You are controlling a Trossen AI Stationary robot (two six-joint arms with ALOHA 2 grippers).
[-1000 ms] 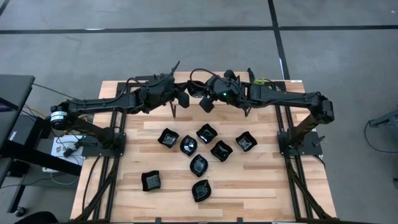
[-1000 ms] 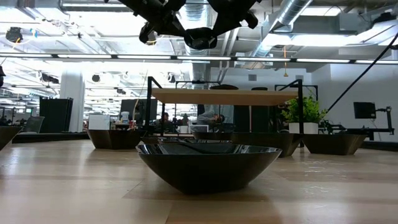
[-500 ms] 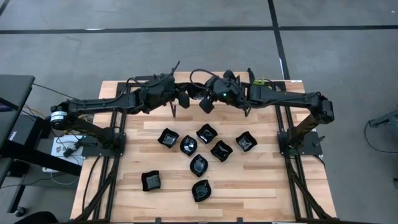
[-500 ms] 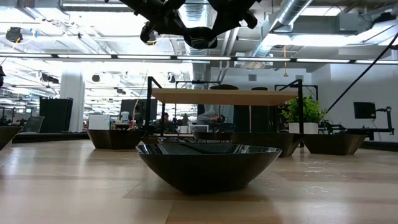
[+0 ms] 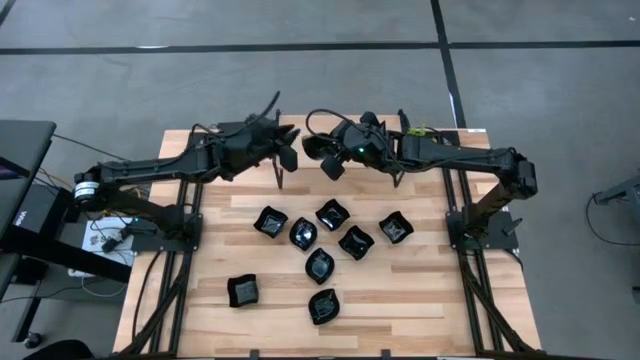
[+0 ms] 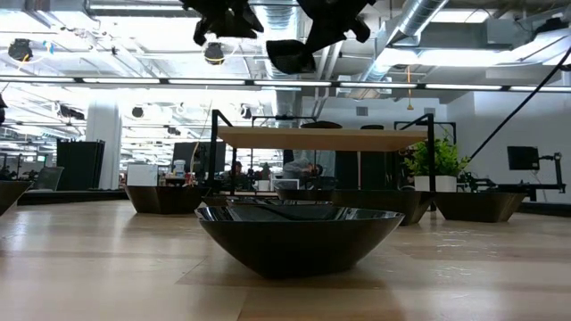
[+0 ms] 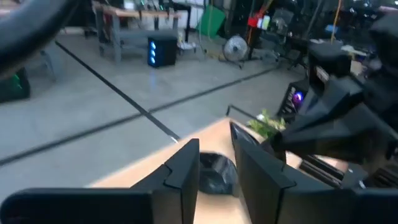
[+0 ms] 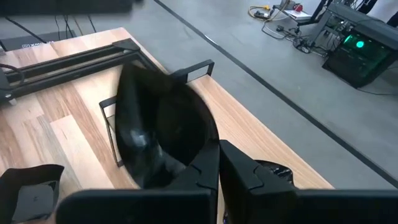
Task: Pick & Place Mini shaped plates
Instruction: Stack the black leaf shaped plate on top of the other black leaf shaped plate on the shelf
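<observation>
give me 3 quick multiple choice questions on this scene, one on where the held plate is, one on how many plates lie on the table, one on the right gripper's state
1. Where is the plate that is held?
A. in the right gripper, above the table's far edge
B. on the floor
C. on the table's near edge

2. How many plates lie on the table?
A. three
B. eight
C. twelve

3. How is the right gripper?
A. wide open and empty
B. shut on a plate
C. out of sight

Answers:
1. A, the right wrist view shows the dish pinched at its rim, up off the wood.
2. B, the high view shows eight black dishes lying there.
3. B, its fingers meet on the plate's edge.
</observation>
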